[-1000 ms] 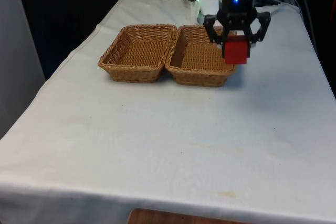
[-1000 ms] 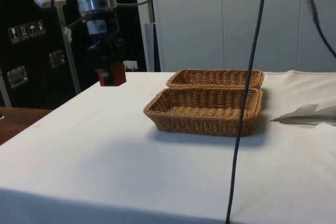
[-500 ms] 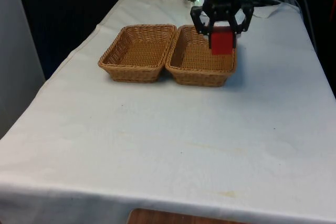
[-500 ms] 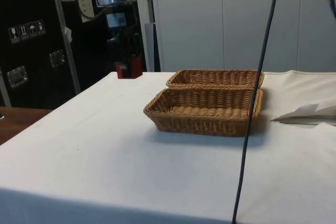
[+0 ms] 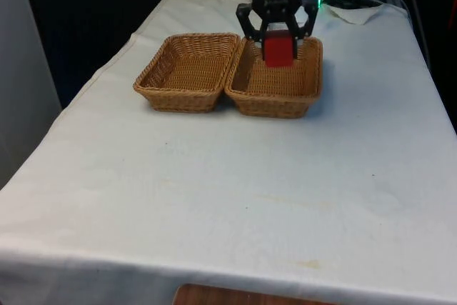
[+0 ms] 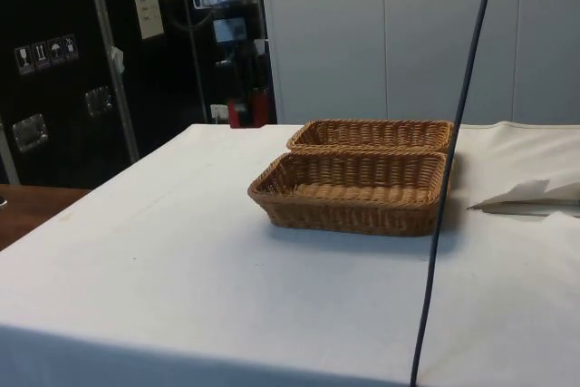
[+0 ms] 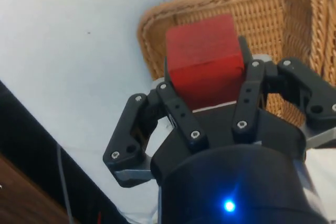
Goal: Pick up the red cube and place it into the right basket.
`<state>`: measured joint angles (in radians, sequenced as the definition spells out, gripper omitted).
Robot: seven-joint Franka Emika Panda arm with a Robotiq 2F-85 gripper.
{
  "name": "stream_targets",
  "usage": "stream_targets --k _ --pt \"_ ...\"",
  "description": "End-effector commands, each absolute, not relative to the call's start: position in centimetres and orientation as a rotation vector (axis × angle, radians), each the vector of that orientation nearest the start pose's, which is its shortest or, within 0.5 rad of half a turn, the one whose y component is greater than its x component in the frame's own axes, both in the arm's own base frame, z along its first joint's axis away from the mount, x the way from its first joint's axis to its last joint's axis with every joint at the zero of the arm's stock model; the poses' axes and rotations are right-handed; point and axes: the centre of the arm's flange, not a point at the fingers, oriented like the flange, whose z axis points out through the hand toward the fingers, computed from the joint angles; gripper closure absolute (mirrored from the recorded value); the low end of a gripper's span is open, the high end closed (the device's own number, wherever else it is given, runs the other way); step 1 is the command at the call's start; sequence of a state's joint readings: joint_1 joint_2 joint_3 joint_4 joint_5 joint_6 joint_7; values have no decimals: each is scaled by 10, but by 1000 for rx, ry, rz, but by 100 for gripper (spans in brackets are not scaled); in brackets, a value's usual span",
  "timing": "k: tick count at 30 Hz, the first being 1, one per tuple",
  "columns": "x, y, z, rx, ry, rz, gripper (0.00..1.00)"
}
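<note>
A red cube (image 5: 278,51) hangs in mid-air, clamped between the two black fingers of the gripper (image 5: 278,36), above the near end of the right basket (image 5: 277,83), i.e. the wicker basket on the front view's right. The cube is clear of the basket's floor and hangs well above the rim; whether it is fully inside the rim line can't be told from the front view. In the wrist view the cube (image 7: 205,59) is squeezed on two opposite faces by the fingers (image 7: 178,111), w/ the basket's (image 7: 273,9) woven corner and rim directly beyond it. In the side view the cube (image 6: 249,111) and gripper (image 6: 246,101) show as a small red shape under the arm, above the table, by the near end of the baskets.

The left basket (image 5: 188,71), same brown wicker, stands just beside the right one, long sides touching or nearly so. In the side view one basket (image 6: 353,189) is in front, the other (image 6: 372,134) behind it. Both rest on the white cloth (image 5: 228,176) toward the table's far end. A crumpled white sheet (image 5: 357,14) lies on the cloth near the far corner on the front view's right, well apart from the baskets; the side view shows it (image 6: 530,195) flat on the table.
</note>
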<state>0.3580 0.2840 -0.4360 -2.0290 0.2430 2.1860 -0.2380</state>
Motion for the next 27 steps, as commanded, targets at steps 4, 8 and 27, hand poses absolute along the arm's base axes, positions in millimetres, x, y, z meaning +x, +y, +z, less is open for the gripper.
stream_targets --k 4,8,27 --pt "576 -39 311 -3053 -36 127 99" --pt "566 -56 308 -3059 -47 118 99" --pt "542 -109 288 -3066 -80 161 99"
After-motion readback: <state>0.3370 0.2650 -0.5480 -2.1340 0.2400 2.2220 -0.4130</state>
